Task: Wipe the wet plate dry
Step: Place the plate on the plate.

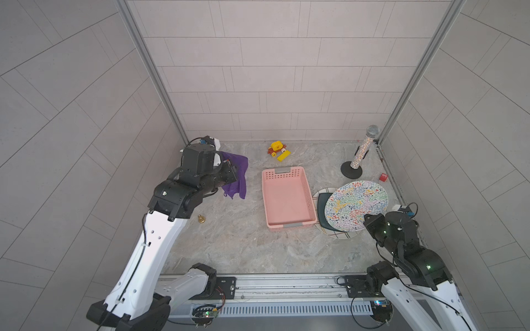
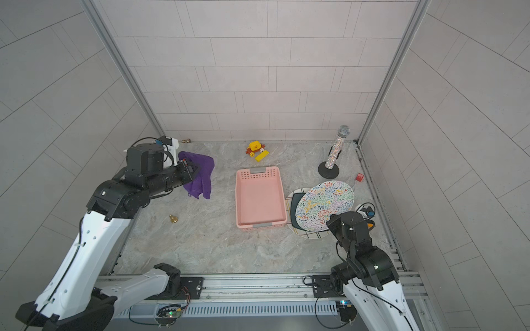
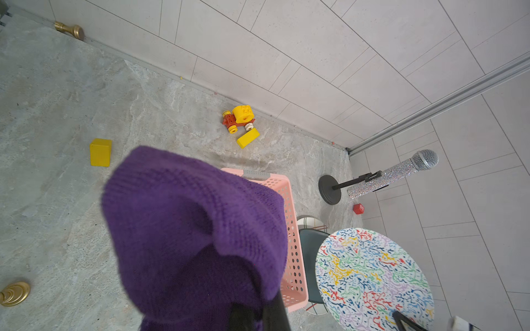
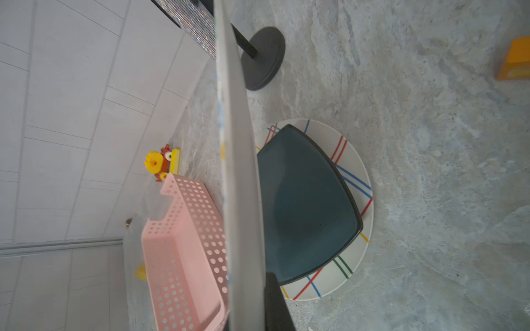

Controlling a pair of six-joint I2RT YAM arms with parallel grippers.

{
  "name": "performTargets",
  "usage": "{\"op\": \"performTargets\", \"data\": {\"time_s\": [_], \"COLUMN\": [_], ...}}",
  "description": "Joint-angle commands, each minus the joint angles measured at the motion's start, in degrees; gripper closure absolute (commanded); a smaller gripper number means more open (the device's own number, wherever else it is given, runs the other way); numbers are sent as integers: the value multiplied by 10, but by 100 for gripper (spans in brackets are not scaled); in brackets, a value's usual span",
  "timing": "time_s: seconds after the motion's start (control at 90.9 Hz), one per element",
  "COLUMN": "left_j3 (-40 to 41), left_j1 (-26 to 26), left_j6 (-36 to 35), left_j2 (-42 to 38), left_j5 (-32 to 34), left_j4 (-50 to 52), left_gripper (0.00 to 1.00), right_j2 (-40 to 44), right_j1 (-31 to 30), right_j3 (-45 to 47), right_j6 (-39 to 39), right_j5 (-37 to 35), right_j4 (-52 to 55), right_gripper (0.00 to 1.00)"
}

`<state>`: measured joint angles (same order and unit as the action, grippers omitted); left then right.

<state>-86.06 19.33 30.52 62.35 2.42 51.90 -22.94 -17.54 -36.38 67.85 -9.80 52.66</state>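
On the marbled grey tabletop (image 1: 229, 246), just right of a pink perforated basket (image 1: 265, 197), the round plate (image 1: 356, 205) is held tilted above a dark teal square plate (image 1: 322, 207) stacked on a striped white plate (image 1: 337, 234). Its face swarms with red, blue, green and yellow squiggles. The right gripper (image 1: 368, 219) is clamped on its near rim. Well apart, the left gripper (image 2: 196, 169) is closed on a draping purple knitted cloth (image 2: 205, 179).
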Motion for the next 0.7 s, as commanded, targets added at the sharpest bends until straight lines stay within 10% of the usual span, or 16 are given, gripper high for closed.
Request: {"op": "performTargets", "data": {"time_s": [0.0,0.517,0.693], "left_j3": [12,27,36], "left_j1": [-7,-24,-25], "left_j6": [6,37,42], "left_j2": [-3,3,3], "left_j5": [-20,-63,-69], "left_j4": [-13,-34,-40], "left_gripper": [100,100,100], "right_j2": [-17,-36,-50], "right_j1": [1,27,28], "right_j3": [25,152,181], "right_j6": [-10,1,-1], "right_j5": [26,98,118], "right_j4": [-70,-102,-91], "right_gripper": [100,100,86]}}
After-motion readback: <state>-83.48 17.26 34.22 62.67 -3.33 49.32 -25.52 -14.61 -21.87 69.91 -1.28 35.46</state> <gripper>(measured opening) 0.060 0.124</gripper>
